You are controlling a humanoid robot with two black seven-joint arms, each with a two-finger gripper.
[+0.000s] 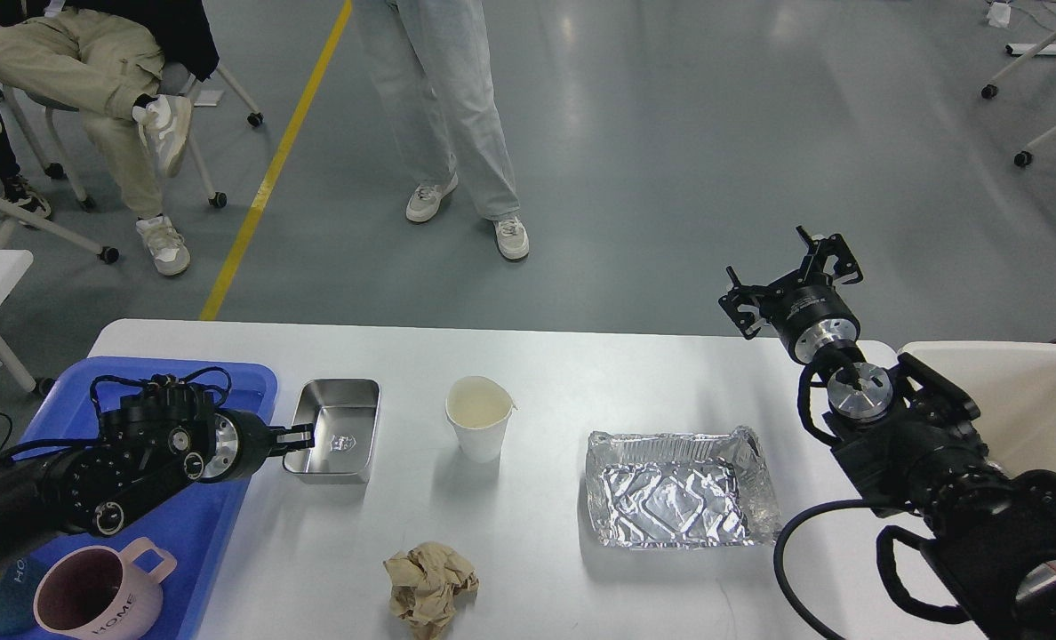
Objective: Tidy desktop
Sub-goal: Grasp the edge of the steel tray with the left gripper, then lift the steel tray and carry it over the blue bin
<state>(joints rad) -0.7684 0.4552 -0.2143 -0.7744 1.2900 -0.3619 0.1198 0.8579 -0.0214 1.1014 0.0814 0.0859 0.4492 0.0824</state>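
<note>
Desktop (564,356): smooth white top, rounded corners, under everything.
Left gripper (297,436): fingers pinch shiny metal box (332,430) rim.
Right gripper (790,276): fingers spread, holding nothing.
Crinkly foil tray (677,489): lies flat.

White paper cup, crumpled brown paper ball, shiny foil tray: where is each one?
White paper cup (479,428), head view, on its outer side wall.
Crumpled brown paper ball (430,587), head view, on its middle.
Shiny foil tray (676,526), head view, on its near wall.
</note>
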